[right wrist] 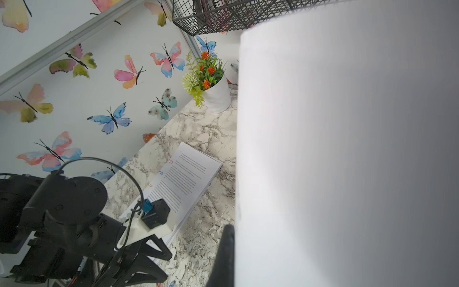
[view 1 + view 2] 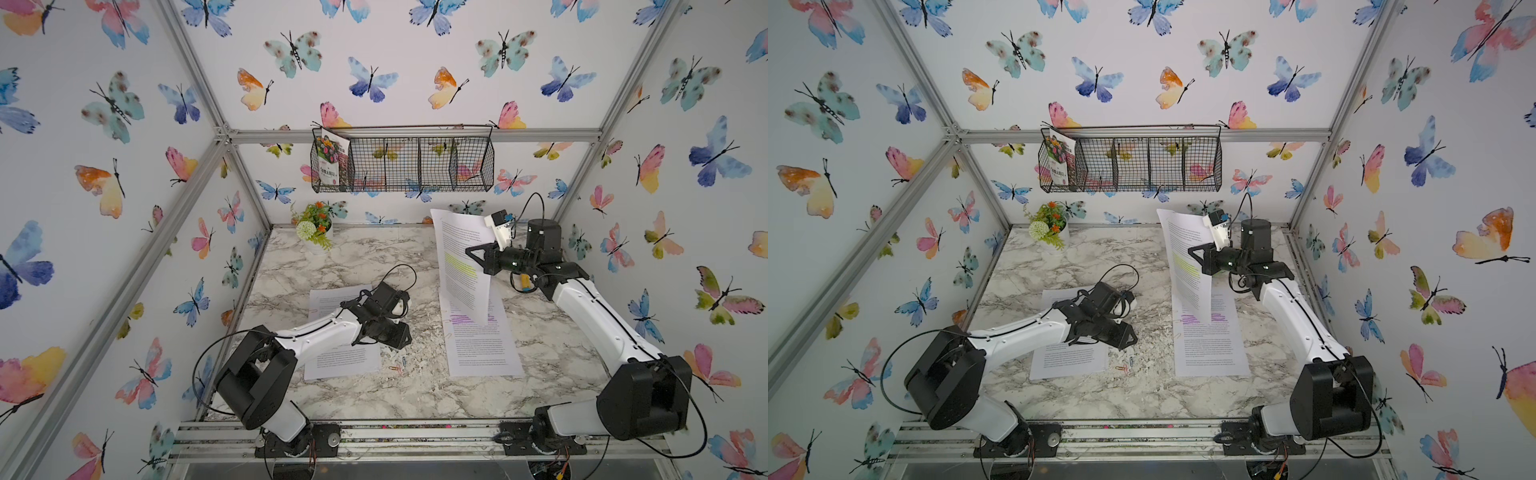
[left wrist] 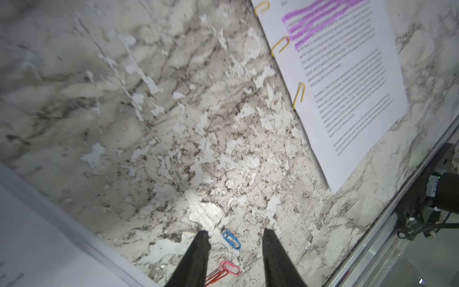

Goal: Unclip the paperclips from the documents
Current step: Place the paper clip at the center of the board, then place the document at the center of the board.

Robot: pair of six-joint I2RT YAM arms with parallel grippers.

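Your left gripper [image 3: 236, 234] hangs just above the marble table [image 3: 149, 124], jaws partly apart with nothing gripped. A blue paperclip [image 3: 231, 239] lies loose under the gap, with a pink paperclip [image 3: 231, 267] and an orange-red paperclip [image 3: 214, 276] just beside it. Your right gripper [image 2: 469, 251] is pinched on the edge of the yellow-green highlighted document [image 2: 459, 266], holding it upright over the purple-highlighted document [image 2: 482, 345], which lies flat with three yellow paperclips [image 3: 280, 44] along one edge. The unhighlighted document [image 2: 340, 362] lies under your left arm, coloured clips [image 1: 161, 173] on its edge
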